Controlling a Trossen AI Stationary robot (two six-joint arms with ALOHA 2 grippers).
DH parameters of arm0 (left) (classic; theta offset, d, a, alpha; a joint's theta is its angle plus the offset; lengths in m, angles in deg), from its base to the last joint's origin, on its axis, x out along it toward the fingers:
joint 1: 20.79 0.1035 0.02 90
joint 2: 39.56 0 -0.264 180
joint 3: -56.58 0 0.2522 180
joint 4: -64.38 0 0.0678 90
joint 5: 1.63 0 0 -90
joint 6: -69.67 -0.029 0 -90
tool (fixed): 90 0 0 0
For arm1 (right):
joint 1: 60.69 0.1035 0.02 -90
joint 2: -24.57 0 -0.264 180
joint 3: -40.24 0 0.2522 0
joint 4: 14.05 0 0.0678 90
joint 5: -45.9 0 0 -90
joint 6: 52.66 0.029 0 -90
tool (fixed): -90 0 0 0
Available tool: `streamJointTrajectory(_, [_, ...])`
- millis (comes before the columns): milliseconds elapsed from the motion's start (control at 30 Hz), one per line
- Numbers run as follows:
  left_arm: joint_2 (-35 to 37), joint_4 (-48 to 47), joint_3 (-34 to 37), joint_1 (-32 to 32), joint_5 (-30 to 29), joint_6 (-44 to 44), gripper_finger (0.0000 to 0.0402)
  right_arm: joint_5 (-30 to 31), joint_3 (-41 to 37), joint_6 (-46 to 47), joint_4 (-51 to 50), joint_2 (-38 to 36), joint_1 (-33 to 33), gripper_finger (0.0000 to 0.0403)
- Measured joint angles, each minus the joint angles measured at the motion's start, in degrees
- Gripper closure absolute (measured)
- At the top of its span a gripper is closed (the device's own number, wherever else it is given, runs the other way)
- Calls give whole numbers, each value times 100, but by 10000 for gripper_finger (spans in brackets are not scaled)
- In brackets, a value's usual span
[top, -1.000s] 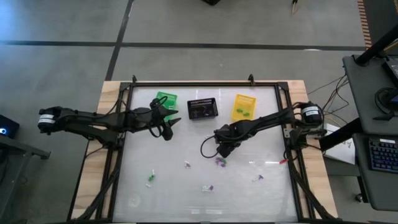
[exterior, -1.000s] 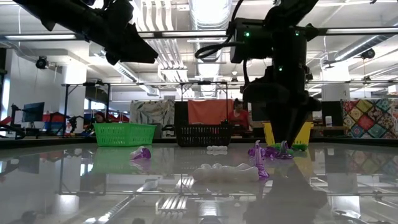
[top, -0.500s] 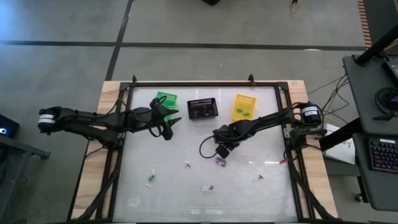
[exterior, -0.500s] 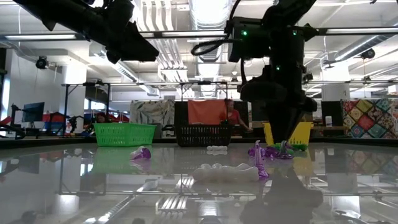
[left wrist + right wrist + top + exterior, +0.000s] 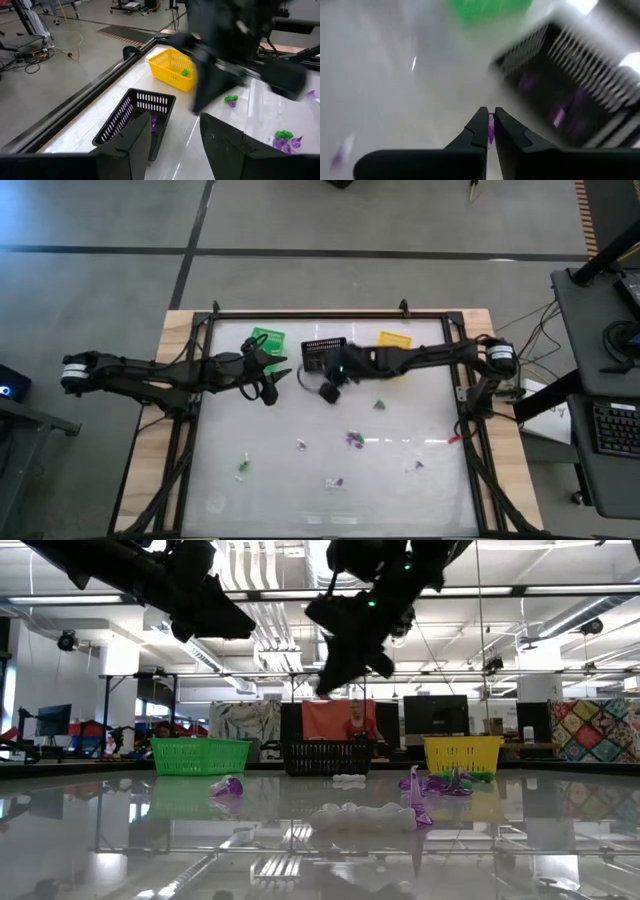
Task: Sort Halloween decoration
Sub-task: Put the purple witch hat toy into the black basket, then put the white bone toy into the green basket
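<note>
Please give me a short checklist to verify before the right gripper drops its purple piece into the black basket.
1. Right gripper shut on the purple trinket: ok.
2. Right gripper directly over the black basket: not ok, it hangs beside the basket's front edge.
3. Black basket already holds purple pieces, so colour matches: ok.
4. Left gripper clear of the path: ok, it waits by the green basket.
5. Basket upright: ok.

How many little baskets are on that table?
3, in a row along the far edge: green basket on the left, black basket in the middle, yellow basket on the right, partly hidden under the right arm.
</note>
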Motion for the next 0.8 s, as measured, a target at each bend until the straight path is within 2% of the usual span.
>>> streamJointTrajectory(167, [0,-6,0,-7,2,55,248,341,-22,-933,904,79,-538,392])
streamJointTrajectory(367, [-22,-97,11,-9,50,199,248,321,-59,-1023,1072,394,-813,388])
streamJointTrajectory(667, [-66,-151,74,-9,218,308,248,275,-58,-994,1248,553,-874,316])
streamJointTrajectory(800, [-127,-143,74,-9,424,365,248,269,-14,-1103,1231,488,-874,300])
